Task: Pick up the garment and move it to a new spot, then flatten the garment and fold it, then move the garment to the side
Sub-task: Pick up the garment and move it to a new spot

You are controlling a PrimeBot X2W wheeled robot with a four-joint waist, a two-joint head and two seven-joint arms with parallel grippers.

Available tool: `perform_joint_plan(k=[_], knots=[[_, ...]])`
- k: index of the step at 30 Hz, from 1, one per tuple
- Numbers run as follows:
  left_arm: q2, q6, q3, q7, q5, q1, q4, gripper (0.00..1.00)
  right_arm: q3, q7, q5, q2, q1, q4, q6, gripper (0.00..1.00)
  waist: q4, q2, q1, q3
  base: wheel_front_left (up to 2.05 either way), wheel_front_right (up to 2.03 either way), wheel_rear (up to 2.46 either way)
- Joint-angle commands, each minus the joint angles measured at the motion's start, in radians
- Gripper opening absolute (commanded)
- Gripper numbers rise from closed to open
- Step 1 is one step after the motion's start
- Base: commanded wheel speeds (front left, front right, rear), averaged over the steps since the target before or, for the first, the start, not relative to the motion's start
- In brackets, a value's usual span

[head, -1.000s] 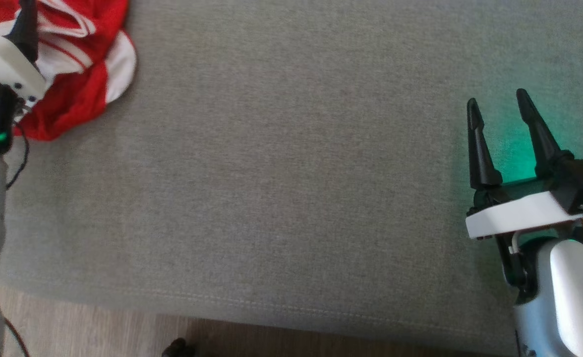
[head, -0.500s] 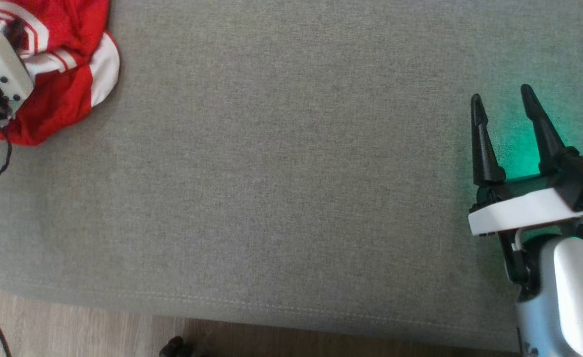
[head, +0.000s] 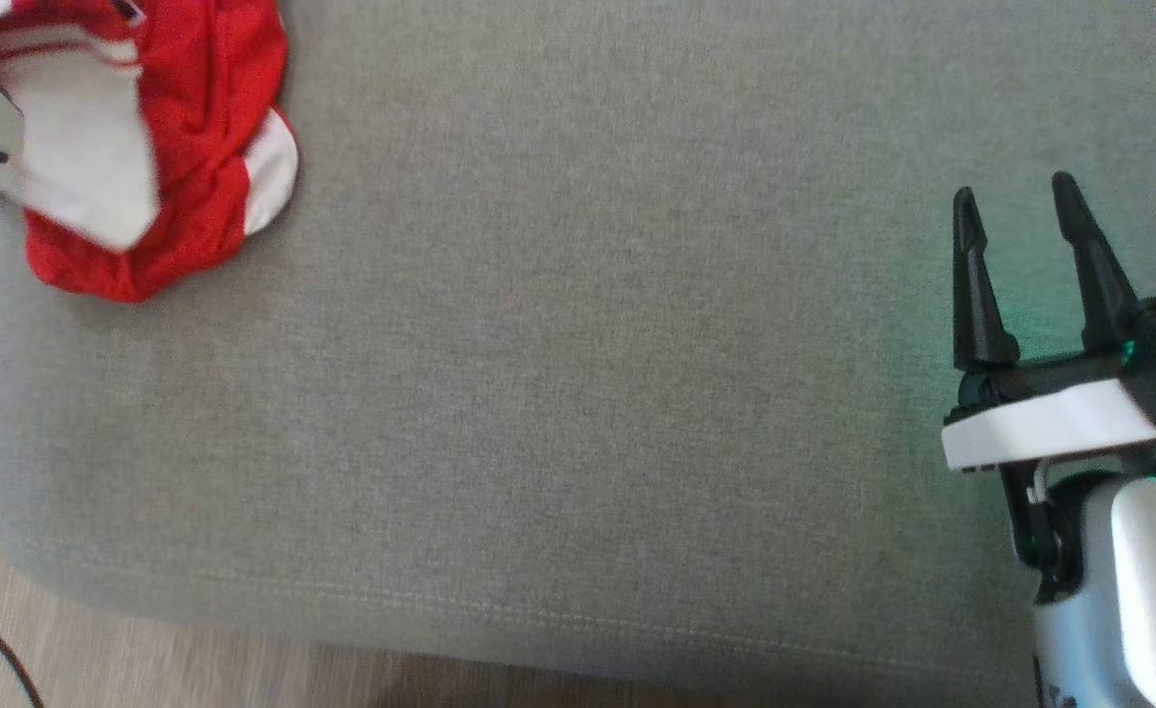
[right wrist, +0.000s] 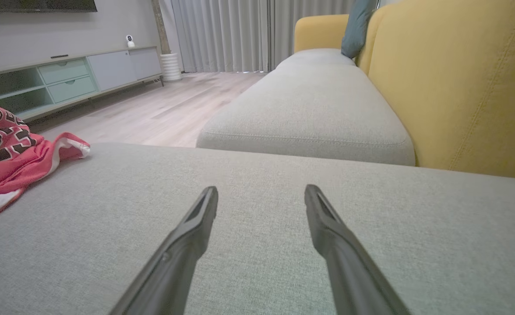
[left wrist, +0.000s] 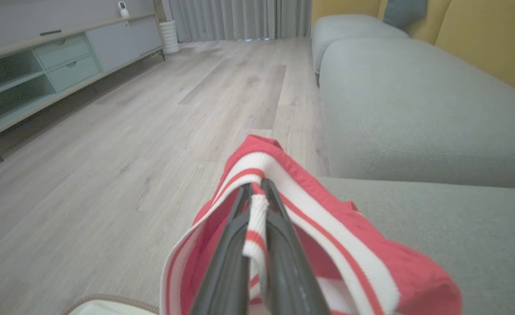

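Left wrist view: left gripper [left wrist: 256,188] is clamped on the striped white hem of the red garment [left wrist: 371,262], at the grey sofa cushion's [head: 588,344] corner. Right gripper [head: 1013,187] has its fingers spread and holds nothing, well apart from the garment.

- A wide grey seat cushion [head: 588,344] with a stitched seam along its front edge.
- A second grey seat cushion [right wrist: 310,109] just beyond it, a narrow gap between the two.
- A yellow backrest [right wrist: 459,87] rising along both cushions.
- A blue-grey pillow [right wrist: 356,26] leaning against the backrest at the far end.
- Pale wooden floor [left wrist: 130,131] beside the cushions.
- A long low cabinet [left wrist: 65,57] with pale green drawers by the wall; a small white camera [right wrist: 130,41] stands on top.
- Grey curtains [right wrist: 222,35] at the far end, a white ribbed cylinder [right wrist: 170,66] on the floor near them.
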Motion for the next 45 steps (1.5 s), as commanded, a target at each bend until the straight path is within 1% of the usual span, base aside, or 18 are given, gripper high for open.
perform_joint_plan(k=[1, 7, 13, 16, 20, 24, 26, 29, 31, 33, 35, 36, 39, 45], knots=[[0.065, 0.007, 0.028, -0.014, 0.005, -0.038, -0.033, 0.00, 0.020, -0.009, 0.007, -0.002, 0.016, -0.035, -0.001, 1.00, 0.002, 0.0000, 0.0000, -0.040, 0.00, 0.00, 0.00], [0.062, 0.047, 0.031, -0.060, 0.020, 0.031, -0.147, 0.00, 0.018, -0.014, 0.031, -0.002, 0.049, -0.035, -0.001, 1.00, -0.009, 0.0000, 0.0000, -0.140, 0.00, 0.00, 0.00], [0.068, 0.115, 0.022, -0.066, 0.037, 0.176, -0.371, 0.00, 0.024, -0.009, 0.051, -0.002, 0.098, -0.045, -0.001, 1.00, -0.039, 0.0000, 0.0000, -0.229, 0.00, 0.00, 0.00], [0.082, 0.163, 0.027, -0.050, 0.031, 0.279, -0.511, 0.00, 0.032, -0.004, 0.063, -0.002, 0.122, -0.050, -0.001, 1.00, -0.066, 0.0000, 0.0000, -0.261, 0.00, 0.00, 0.00], [0.089, 0.244, 0.026, -0.012, 0.023, 0.434, -0.717, 0.00, 0.037, 0.000, 0.074, -0.002, 0.145, -0.055, -0.001, 1.00, -0.103, 0.0000, 0.0000, -0.291, 0.00, 0.00, 0.00], [0.074, 0.304, 0.010, 0.032, 0.005, 0.564, -0.891, 0.00, 0.042, 0.006, 0.080, -0.002, 0.158, -0.064, -0.001, 1.00, -0.141, 0.0000, 0.0000, -0.299, 0.00, 0.00, 0.00], [0.056, 0.316, -0.015, 0.046, 0.004, 0.604, -0.957, 0.00, 0.041, 0.010, 0.081, -0.002, 0.160, -0.071, -0.001, 1.00, -0.158, 0.0000, 0.0000, -0.297, 0.00, 0.00, 0.00], [0.014, 0.320, -0.067, 0.070, -0.001, 0.638, -1.022, 0.00, 0.038, 0.015, 0.076, -0.002, 0.160, -0.083, -0.001, 1.00, -0.189, 0.0000, 0.0000, -0.288, 0.00, 0.00, 0.00], [-0.023, 0.301, -0.113, 0.079, -0.003, 0.636, -1.047, 0.00, 0.033, 0.018, 0.074, -0.002, 0.157, -0.092, -0.001, 1.00, -0.207, 0.0000, 0.0000, -0.273, 0.00, 0.00, 0.00], [-0.064, 0.271, -0.167, 0.087, -0.001, 0.622, -1.049, 0.00, 0.031, 0.018, 0.076, -0.002, 0.150, -0.098, -0.001, 1.00, -0.228, 0.0000, 0.0000, -0.254, 0.00, 0.00, 0.00], [-0.105, 0.242, -0.216, 0.093, 0.002, 0.599, -1.035, 0.00, 0.029, 0.014, 0.081, -0.002, 0.141, -0.102, -0.001, 1.00, -0.249, 0.0000, 0.0000, -0.231, 0.00, 0.00, 0.00], [-0.105, 0.242, -0.216, 0.093, 0.002, 0.599, -1.035, 0.00, 0.029, 0.014, 0.081, -0.002, 0.141, -0.102, -0.001, 1.00, -0.249, 0.0000, 0.0000, -0.231, 0.00, 0.00, 0.00], [-0.163, 0.196, -0.273, 0.093, 0.010, 0.545, -1.006, 0.00, 0.026, 0.005, 0.089, -0.002, 0.126, -0.108, -0.001, 1.00, -0.280, 0.0000, 0.0000, -0.190, 0.00, 0.00, 0.00], [-0.271, 0.144, -0.339, 0.081, 0.050, 0.399, -0.919, 0.00, 0.040, -0.019, 0.103, -0.002, 0.093, -0.111, -0.001, 1.00, -0.349, 0.0000, 0.0000, -0.101, 0.00, 0.00, 0.00]])
